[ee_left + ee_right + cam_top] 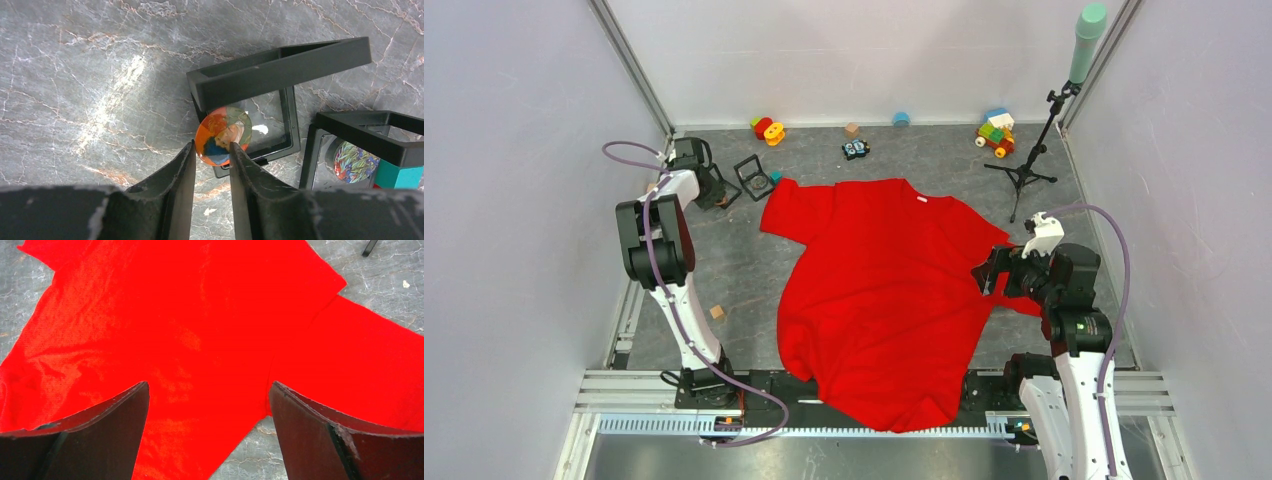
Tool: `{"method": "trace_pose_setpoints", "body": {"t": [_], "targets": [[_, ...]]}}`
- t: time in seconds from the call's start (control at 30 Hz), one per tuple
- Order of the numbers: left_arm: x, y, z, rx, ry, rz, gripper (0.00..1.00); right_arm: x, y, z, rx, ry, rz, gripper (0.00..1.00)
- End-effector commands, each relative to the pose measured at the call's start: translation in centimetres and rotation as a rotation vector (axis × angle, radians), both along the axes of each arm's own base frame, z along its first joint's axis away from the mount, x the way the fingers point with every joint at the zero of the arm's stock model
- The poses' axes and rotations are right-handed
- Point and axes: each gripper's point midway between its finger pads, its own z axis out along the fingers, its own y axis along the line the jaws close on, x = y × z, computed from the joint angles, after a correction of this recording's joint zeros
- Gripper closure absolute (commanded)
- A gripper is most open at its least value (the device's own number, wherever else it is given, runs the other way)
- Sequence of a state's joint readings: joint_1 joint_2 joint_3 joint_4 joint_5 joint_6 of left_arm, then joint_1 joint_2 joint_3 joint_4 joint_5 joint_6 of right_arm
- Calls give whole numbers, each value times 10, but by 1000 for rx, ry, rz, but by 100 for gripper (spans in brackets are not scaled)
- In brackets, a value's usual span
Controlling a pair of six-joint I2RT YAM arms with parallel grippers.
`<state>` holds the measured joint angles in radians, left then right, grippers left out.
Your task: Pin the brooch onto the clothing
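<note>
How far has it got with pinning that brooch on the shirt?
Done: the red T-shirt lies spread out. In hand: the left gripper is at the brooch by its open box, grip unclear; the right gripper hovers open over the shirt. Left: carrying and pinning.

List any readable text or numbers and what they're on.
Nothing legible.
Too small to read: the small white tag in the collar of the bright red T-shirt.
Picture only, no lettering: the round multicoloured picture brooch at the left claw.
No lettering visible: the round leaf-patterned brooch in the black frame case.
</note>
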<state>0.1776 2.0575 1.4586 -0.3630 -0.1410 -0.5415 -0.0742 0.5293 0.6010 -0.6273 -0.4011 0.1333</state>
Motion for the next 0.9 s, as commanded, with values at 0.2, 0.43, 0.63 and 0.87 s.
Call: {"method": "trace_pose_setpoints", "body": {"t": [0.2,0.43,0.63,0.87], "targets": [[6,9,22,50,-73,-15,74,2,-3,-1,-4,-8,-18,6],[4,9,29,57,-93,-11,87,1,-3,-1,-7,-8,-17,6],[5,8,43,52,-127,-6,97,1,-4,2,-10,-14,-22,6],[-2,-2,68,8,-201,7,98,1,-5,6,-13,-21,-27,6]]}}
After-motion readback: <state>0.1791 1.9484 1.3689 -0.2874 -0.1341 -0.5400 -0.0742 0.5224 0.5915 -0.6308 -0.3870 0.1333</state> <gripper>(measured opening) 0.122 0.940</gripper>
